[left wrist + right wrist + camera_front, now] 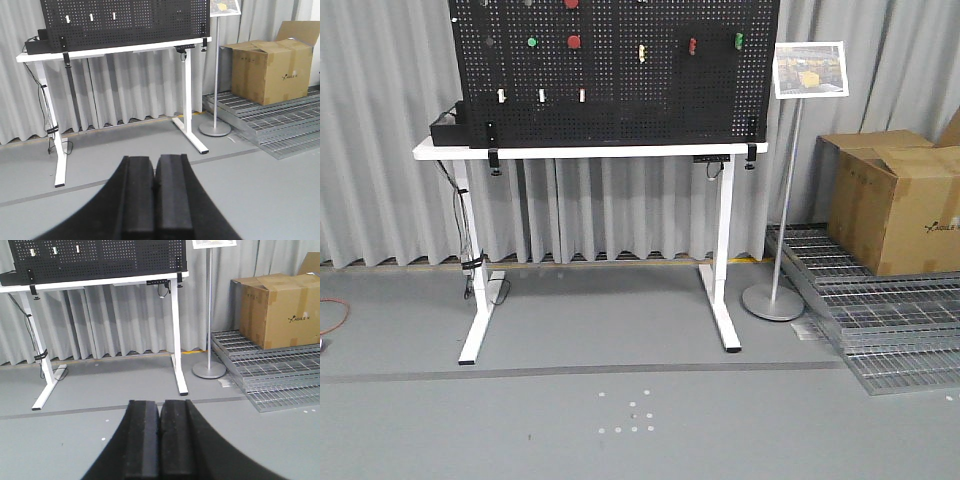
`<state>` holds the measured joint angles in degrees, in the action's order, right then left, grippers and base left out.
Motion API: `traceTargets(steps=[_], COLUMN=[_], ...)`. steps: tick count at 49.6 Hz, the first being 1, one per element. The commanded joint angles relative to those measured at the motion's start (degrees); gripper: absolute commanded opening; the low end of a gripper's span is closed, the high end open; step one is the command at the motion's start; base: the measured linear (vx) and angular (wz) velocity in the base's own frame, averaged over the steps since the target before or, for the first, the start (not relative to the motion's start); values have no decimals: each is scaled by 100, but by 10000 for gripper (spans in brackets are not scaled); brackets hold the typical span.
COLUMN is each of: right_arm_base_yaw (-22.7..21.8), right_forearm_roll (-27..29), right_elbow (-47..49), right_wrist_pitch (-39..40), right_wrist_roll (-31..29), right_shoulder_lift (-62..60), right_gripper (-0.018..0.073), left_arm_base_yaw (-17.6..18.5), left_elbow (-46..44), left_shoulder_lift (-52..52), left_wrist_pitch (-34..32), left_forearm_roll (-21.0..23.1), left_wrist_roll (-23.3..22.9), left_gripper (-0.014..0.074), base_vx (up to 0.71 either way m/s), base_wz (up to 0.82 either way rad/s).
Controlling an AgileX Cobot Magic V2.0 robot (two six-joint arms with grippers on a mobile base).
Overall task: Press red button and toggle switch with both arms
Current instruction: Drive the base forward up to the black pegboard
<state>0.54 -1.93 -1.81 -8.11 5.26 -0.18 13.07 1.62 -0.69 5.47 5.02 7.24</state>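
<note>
Right, both arms are well back from the rig. Left gripper (155, 167) sits low in the left wrist view, its fingers (139, 195) pressed flat together with nothing between them. Right gripper (160, 410) is the same in the right wrist view, fingers (145, 437) closed on each other, empty. Both face the black pegboard (620, 90), which stands upright on the white tabletop (590, 151) of a two-legged frame, with clamps at the front edge at both ends. Red button (574, 42) is on the pegboard's upper left part, just right of a green button (532, 42). A red cap (571, 3) above it is cut off by the top edge. A smaller red part (693, 45) sits further right, near a second green button (739, 40). Three white toggle switches (542, 96) sit in a row lower on the left part of the board, below the red button; the same three show at the top of both wrist views. A pale yellowish switch (641, 52) is near board centre. Neither gripper touches board or tabletop; grey floor (620, 400) lies between. Black box (448, 128) is on the tabletop's left end, with cables (470, 250) hanging down by the left leg. Sign stand (782, 200) is just right of the frame. Cardboard box (895, 200) is further right, with metal grates (880, 310) on the floor in front of it. Grey curtain (380, 150) hangs behind everything.
</note>
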Motion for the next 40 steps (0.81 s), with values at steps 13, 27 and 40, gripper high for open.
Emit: traceTargets(steps=[13, 27, 40], right_arm_base_yaw=[-21, -21, -21], right_forearm_roll=[-65, -65, -65], right_elbow=[-54, -54, -54], right_wrist_pitch=[451, 451, 451], right_wrist_roll=[-18, -18, -18], right_shoulder_lift=[92, 92, 92], right_gripper=[-3, -3, -3], left_arm_base_yaw=[11, 11, 11], left_elbow=[187, 187, 187], left_shoulder_lift=[-5, -5, -5], left_wrist_pitch=[-484, -484, -484], left_forearm_roll=[26, 26, 26], left_wrist_roll=[-42, -42, -42], left_gripper=[2, 2, 2], base_vx=[0, 0, 2], base_wz=[0, 0, 2])
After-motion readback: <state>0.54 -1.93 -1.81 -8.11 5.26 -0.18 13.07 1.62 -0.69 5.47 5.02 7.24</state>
